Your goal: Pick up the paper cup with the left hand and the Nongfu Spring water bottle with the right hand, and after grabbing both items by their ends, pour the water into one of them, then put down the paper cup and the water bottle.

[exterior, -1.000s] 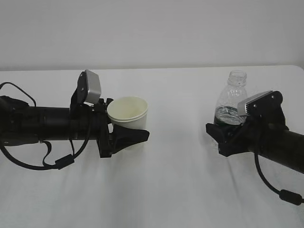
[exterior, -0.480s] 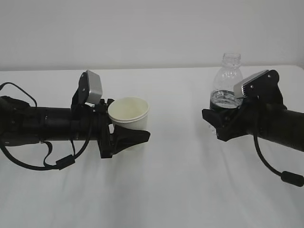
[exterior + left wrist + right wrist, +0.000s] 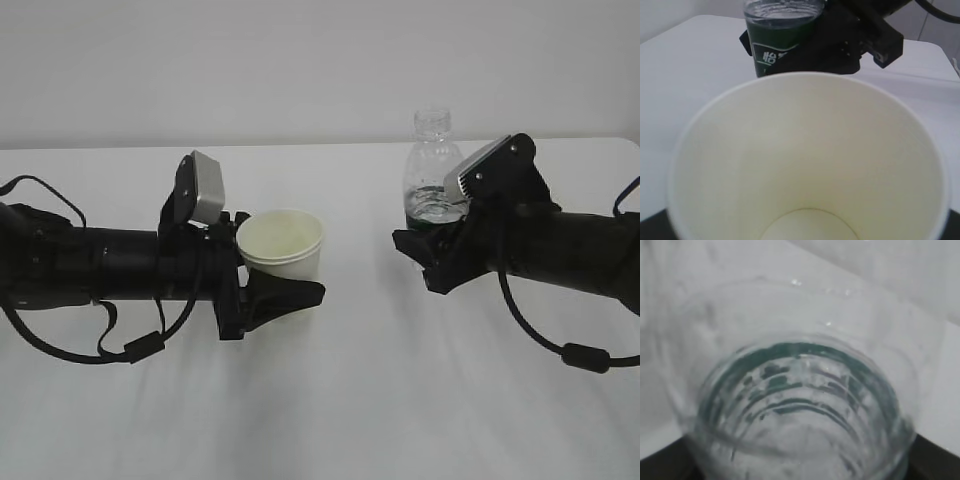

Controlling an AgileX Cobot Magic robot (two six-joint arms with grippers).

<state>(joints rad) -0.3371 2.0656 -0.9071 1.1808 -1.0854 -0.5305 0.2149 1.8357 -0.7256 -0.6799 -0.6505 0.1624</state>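
Note:
The white paper cup stands upright and lifted off the table, with my left gripper shut on its lower part. In the left wrist view the cup's cream inside fills the frame and looks dry. The C'estbon water bottle is upright and uncapped, held round its green-labelled lower part by my right gripper. It hangs to the right of the cup, a short gap away. Water sits low in the bottle. The left wrist view shows the bottle's label. The bottle's clear ribbed body fills the right wrist view.
The white table stretches under both arms to a pale wall at the back. Black cables hang below the right arm and loop under the left arm.
My right arm has lifted the bottle and carried it left, toward the cup. My left arm has shifted slightly right with the cup.

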